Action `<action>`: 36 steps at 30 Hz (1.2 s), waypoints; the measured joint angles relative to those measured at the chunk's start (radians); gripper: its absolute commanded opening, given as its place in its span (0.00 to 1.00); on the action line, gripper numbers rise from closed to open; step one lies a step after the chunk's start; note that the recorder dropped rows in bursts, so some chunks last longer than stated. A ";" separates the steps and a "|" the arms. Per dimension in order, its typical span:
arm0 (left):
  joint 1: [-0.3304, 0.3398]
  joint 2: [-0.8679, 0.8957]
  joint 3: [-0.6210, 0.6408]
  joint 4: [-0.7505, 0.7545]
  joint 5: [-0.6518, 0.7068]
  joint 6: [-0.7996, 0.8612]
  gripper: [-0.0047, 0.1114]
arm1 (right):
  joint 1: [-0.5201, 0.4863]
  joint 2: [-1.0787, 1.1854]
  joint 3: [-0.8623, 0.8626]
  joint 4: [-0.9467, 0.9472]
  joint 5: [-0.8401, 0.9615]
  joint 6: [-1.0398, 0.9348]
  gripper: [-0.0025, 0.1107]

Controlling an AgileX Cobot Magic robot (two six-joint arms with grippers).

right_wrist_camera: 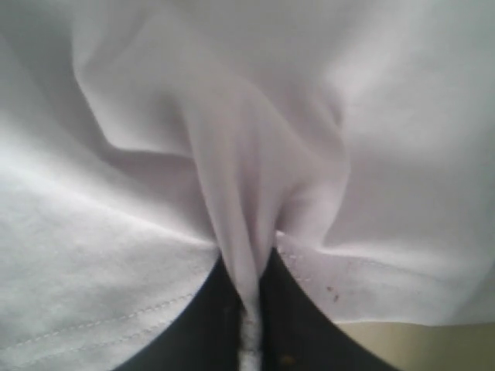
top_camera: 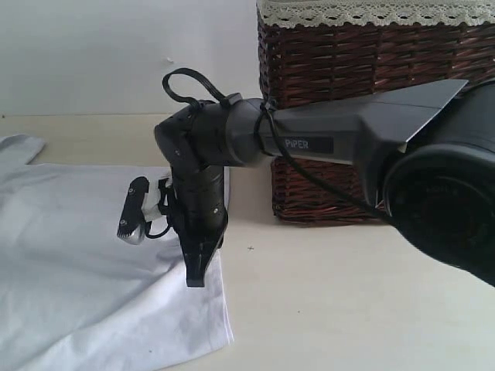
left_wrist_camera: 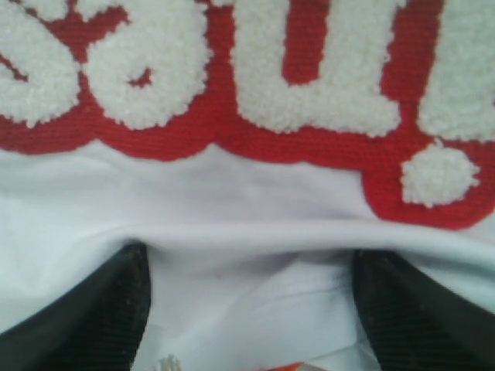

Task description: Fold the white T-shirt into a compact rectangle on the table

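The white T-shirt [top_camera: 69, 270] lies spread over the left part of the table [top_camera: 348, 309], its side edge toward the middle. The right arm [top_camera: 325, 139] reaches across from the right. The only writing I can read anywhere is the label [top_camera: 300, 144] on its dark shell: "PiPER", in pale letters. The right gripper [top_camera: 197, 272] points down at the shirt's edge. From the wrist, its jaws are pressed together on a ridge of white cloth, which gathers into folds from there.

The left gripper [left_wrist_camera: 249, 267] can't be seen from outside. Its own camera shows two dark fingers [left_wrist_camera: 93, 317] spread wide, with white cloth lying slack between them and nothing squeezed. Just beyond them is the chest print of chunky fuzzy white letters [left_wrist_camera: 309, 69] on red. The frame cuts them off, so I can't make out the word, though a round dot [left_wrist_camera: 437, 174] suggests an exclamation mark. A sliver of orange tag [left_wrist_camera: 290, 365] shows between the fingers.

A dark wicker basket [top_camera: 371, 77] with cream lace trim [top_camera: 371, 14] stands behind the arm, against the white wall [top_camera: 93, 54].
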 measured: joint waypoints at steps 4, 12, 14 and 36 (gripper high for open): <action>0.000 0.004 0.000 0.002 0.013 -0.018 0.66 | 0.000 0.000 0.000 0.000 0.002 -0.004 0.02; 0.006 0.006 0.000 0.002 0.034 -0.059 0.66 | 0.000 0.000 0.000 0.000 0.004 -0.010 0.02; 0.007 0.006 0.000 0.002 0.034 -0.063 0.66 | 0.000 0.000 0.000 0.000 0.004 -0.010 0.02; 0.007 -0.066 0.004 0.194 0.005 -0.432 0.04 | 0.002 -0.042 0.002 -0.087 0.006 -0.018 0.02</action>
